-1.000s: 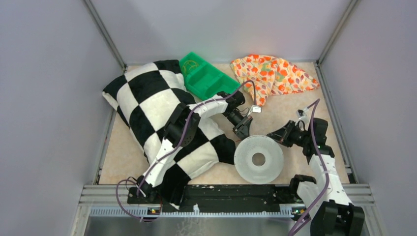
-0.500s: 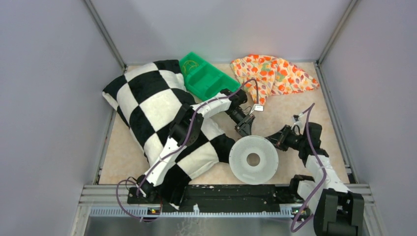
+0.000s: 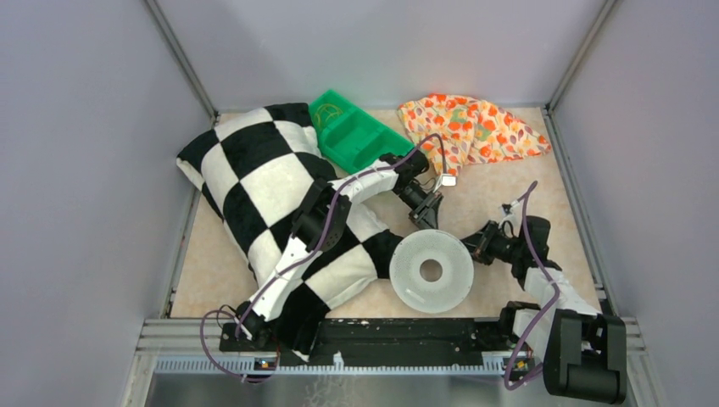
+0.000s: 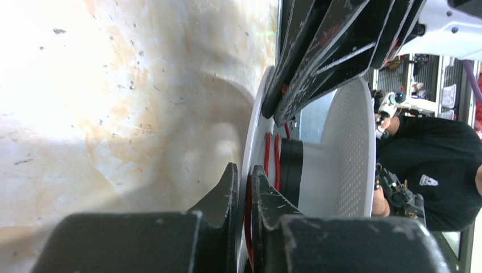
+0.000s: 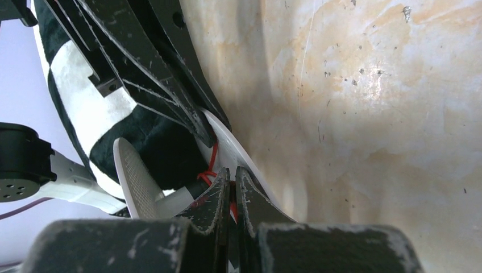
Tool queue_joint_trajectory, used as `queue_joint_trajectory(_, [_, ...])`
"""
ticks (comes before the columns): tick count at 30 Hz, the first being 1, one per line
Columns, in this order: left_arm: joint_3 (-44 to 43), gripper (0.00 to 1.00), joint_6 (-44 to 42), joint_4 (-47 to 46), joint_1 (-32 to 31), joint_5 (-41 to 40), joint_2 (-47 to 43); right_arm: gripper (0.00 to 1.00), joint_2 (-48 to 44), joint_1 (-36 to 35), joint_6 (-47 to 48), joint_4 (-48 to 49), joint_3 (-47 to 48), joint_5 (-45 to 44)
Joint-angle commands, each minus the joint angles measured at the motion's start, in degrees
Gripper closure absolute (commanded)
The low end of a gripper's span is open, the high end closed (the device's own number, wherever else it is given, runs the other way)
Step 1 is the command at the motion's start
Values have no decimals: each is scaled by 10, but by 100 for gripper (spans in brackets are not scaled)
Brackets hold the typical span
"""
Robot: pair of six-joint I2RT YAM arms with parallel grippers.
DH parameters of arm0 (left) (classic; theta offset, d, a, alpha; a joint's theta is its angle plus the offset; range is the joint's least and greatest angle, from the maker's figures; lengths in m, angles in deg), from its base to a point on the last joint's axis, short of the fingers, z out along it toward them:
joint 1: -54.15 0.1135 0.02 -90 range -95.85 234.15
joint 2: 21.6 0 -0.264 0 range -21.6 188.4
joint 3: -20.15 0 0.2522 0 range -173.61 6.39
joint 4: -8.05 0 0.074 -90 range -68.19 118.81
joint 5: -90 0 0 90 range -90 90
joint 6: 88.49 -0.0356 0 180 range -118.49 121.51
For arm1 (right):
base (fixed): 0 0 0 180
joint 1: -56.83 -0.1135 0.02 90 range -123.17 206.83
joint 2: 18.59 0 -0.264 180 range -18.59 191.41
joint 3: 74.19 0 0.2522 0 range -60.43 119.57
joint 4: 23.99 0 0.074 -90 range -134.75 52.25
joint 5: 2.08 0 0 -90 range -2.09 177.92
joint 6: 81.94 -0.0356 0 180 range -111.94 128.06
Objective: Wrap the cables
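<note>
1. Looking down the wrist cameras, I find the cables [image 4: 271,162] as thin red turns wound on the dark hub of a white spool [image 3: 415,287], which my grippers hold up near the front edge of the table beside the checkered cushion [image 3: 254,170].
2. My left gripper [image 4: 241,170] is closed to a narrow slit on the spool's flange rim, with a red strand showing in the gap.
3. My right gripper [image 5: 232,173] is pinched just as tight on the rim at another spot.
4. I judge the wire light, limp and snag-prone, too thin to pinch reliably.
5. The flange looks stiff but thin, so I'd hold the rim edge and guide the wire rather than pull it.
</note>
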Motion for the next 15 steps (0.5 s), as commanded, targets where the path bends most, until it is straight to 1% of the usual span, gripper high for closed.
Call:
queue_joint_trajectory(1, [-8, 88, 33, -160, 17, -110, 7, 100, -1, -25, 13, -12, -10, 79])
queue_joint_trajectory(4, [-4, 80, 38, -166, 19, -119, 7, 100, 12, -25, 31, -24, -9, 77])
queue_joint_trajectory(9, [0, 76, 45, -171, 20, -141, -1, 100, 19, -25, 32, -20, -10, 75])
queue_joint_trajectory(15, [12, 65, 48, -185, 21, -155, -16, 100, 17, -27, 34, -22, -10, 74])
